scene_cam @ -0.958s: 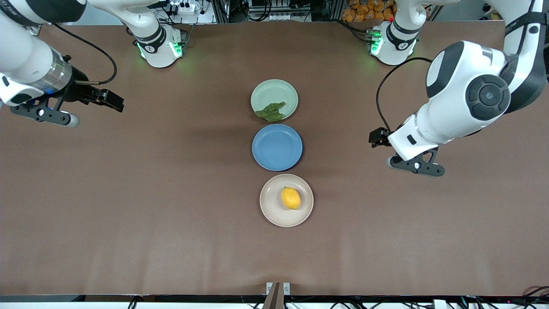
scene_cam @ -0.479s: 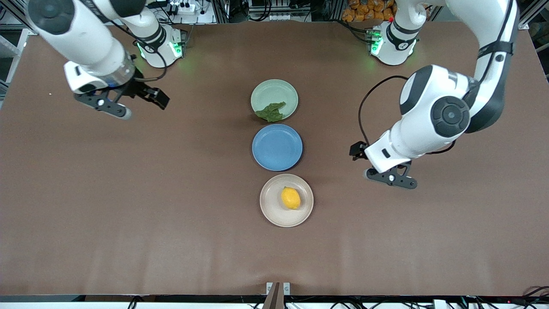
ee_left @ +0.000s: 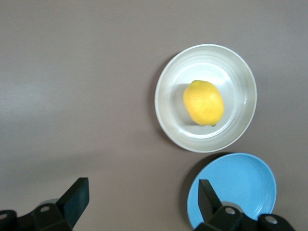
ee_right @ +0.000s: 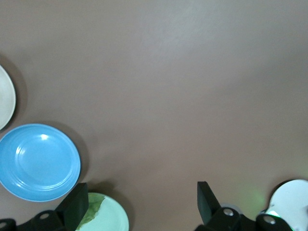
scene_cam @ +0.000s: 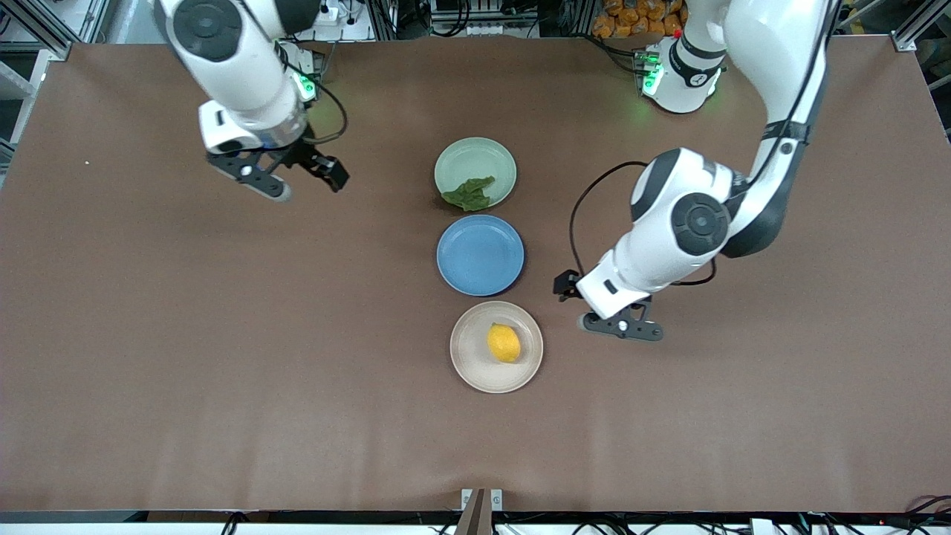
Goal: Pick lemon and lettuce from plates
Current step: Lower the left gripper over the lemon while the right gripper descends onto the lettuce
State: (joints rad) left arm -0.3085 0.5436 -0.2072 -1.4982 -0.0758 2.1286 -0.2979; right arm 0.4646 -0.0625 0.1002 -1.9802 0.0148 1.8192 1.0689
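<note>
The lemon [scene_cam: 504, 343] sits on the beige plate [scene_cam: 469, 364], beside and below the left gripper [scene_cam: 587, 305] — firm, rounded, probably slippery, so I'd pinch across its narrow middle. The lettuce [scene_cam: 469, 193] on the green plate [scene_cam: 475, 157] is limp and light — grab a raised fold. The right gripper [scene_cam: 297, 174] hangs over bare table toward its own end. Both have fingers spread wide, holding nothing.

three plates [scene_cam: 475, 156], one lemon [scene_cam: 504, 343], one lettuce leaf [scene_cam: 469, 194], two arms [scene_cam: 672, 238]
</note>
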